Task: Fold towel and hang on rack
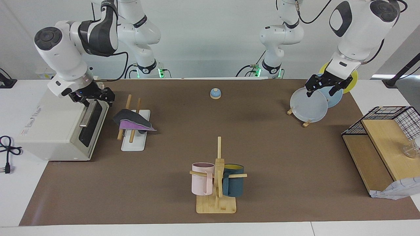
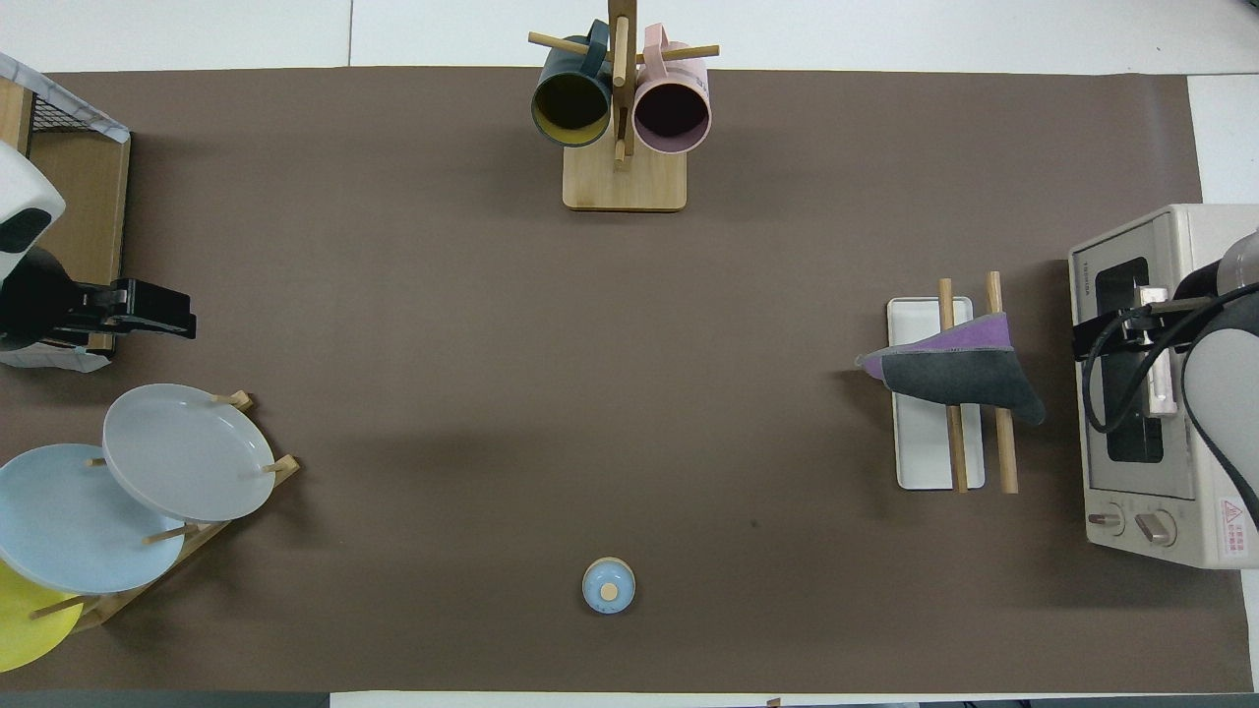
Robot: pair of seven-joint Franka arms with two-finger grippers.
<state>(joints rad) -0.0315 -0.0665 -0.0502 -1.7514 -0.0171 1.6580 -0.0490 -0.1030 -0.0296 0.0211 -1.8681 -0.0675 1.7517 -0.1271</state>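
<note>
The towel (image 1: 133, 121), folded with dark grey over purple, hangs across the two wooden rods of the rack (image 1: 134, 144) at the right arm's end of the table. It also shows in the overhead view (image 2: 949, 374), draped over the rack (image 2: 925, 462), with one corner sticking out past the base toward the table's middle. My right gripper (image 1: 97, 100) is open and empty above the toaster oven, beside the rack and clear of the towel; it also shows in the overhead view (image 2: 1092, 339). My left gripper (image 1: 321, 91) is open and empty over the table between the plate stand (image 2: 187, 320) and the shelf.
A white toaster oven (image 1: 59, 131) stands beside the rack. A mug tree (image 1: 218, 177) with two mugs stands mid-table, farthest from the robots. A blue bell (image 1: 215, 93) sits near the robots. Plates (image 1: 308, 105) on a stand and a wire-and-wood shelf (image 1: 387, 131) are at the left arm's end.
</note>
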